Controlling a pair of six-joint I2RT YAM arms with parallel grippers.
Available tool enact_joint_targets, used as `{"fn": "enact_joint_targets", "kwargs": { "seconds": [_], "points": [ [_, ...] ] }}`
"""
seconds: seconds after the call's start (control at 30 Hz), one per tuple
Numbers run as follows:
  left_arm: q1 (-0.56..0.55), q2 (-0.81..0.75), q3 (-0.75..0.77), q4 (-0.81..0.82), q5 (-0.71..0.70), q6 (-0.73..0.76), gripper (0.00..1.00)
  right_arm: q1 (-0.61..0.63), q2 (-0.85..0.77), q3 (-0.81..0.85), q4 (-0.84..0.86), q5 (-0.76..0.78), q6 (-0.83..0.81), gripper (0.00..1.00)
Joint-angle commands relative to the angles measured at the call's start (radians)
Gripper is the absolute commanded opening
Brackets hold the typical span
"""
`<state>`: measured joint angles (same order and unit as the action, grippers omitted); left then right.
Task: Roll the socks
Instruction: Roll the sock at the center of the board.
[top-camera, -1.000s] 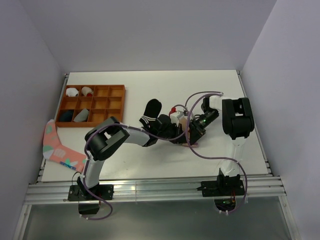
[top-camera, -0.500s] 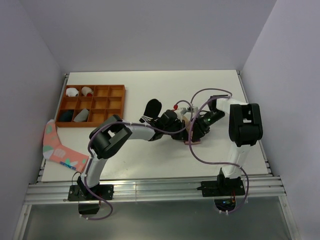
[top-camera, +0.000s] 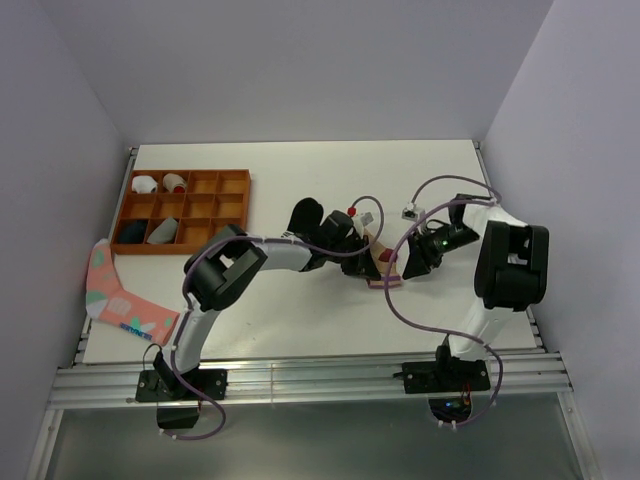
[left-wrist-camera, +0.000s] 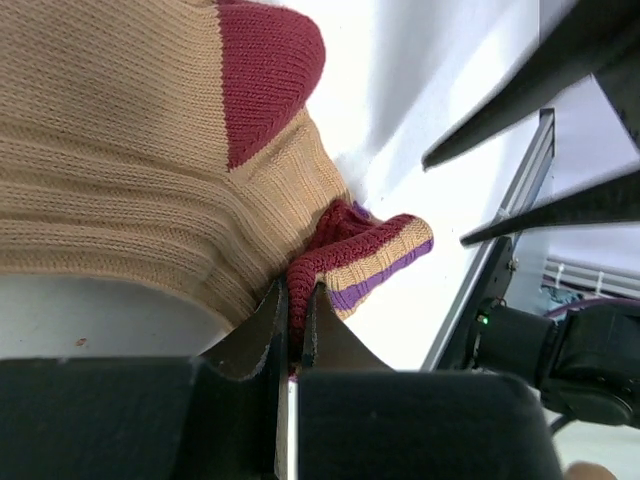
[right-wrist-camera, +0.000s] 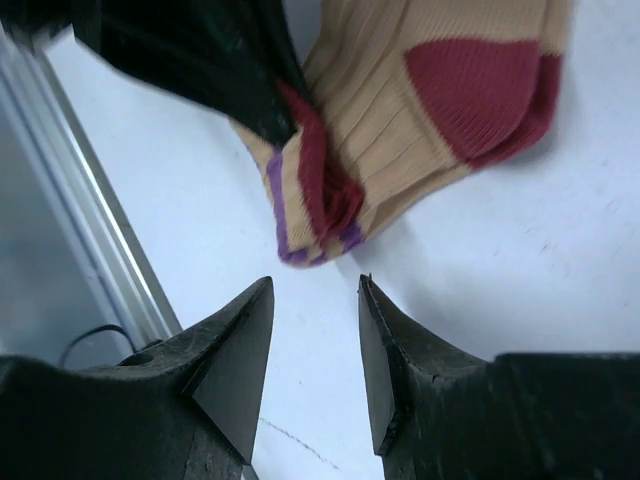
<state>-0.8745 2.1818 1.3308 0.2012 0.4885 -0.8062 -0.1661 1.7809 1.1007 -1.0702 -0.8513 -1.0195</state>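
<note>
— What sort of place is this?

— A robotics lab cell, not a home. A flat white surface (top-camera: 300, 320) is boxed in on three sides by plain pale grey panel walls (top-camera: 300, 70).

— What else says lab?

— A ribbed aluminium rail (top-camera: 300, 378) runs along the near edge. Two black-and-white robot arms are bolted to it, the left arm (top-camera: 215, 285) and the right arm (top-camera: 510, 265). Thin purple cables (top-camera: 437, 180) loop off them. An orange wooden compartment tray (top-camera: 230, 208) lies at the far left.

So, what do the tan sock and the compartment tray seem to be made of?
The tan sock looks like ribbed knit fabric, soft and matte: fine ribs run along it, with maroon patches knitted in. The compartment tray looks like wood, orange-brown and dull, but from this distance plastic cannot be excluded.
</note>
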Motion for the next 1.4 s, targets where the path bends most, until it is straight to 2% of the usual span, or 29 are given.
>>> {"fn": "enact_joint_targets", "kwargs": {
  "seconds": [0.0,0.27,0.4,0.5,0.8,1.37],
  "points": [
    [0.022,0.087,-0.007,-0.273,-0.013,0.056,0.00,0.003,-0.165,-0.073,0.074,0.041,-0.060,0.47],
    [0.048,0.153,0.080,-0.459,0.087,0.111,0.00,0.045,-0.466,-0.294,0.300,0.090,-0.163,0.49],
    [0.060,0.162,0.110,-0.534,0.114,0.137,0.00,0.111,-0.645,-0.436,0.433,0.138,-0.212,0.56],
    [0.075,0.161,0.123,-0.588,0.131,0.162,0.00,0.207,-0.702,-0.501,0.499,0.173,-0.220,0.59],
    [0.091,0.191,0.157,-0.717,0.147,0.243,0.00,0.399,-0.762,-0.555,0.604,0.236,-0.174,0.61],
    [0.097,0.210,0.220,-0.776,0.140,0.271,0.01,0.655,-0.667,-0.613,0.714,0.373,-0.137,0.63]
  ]
}}
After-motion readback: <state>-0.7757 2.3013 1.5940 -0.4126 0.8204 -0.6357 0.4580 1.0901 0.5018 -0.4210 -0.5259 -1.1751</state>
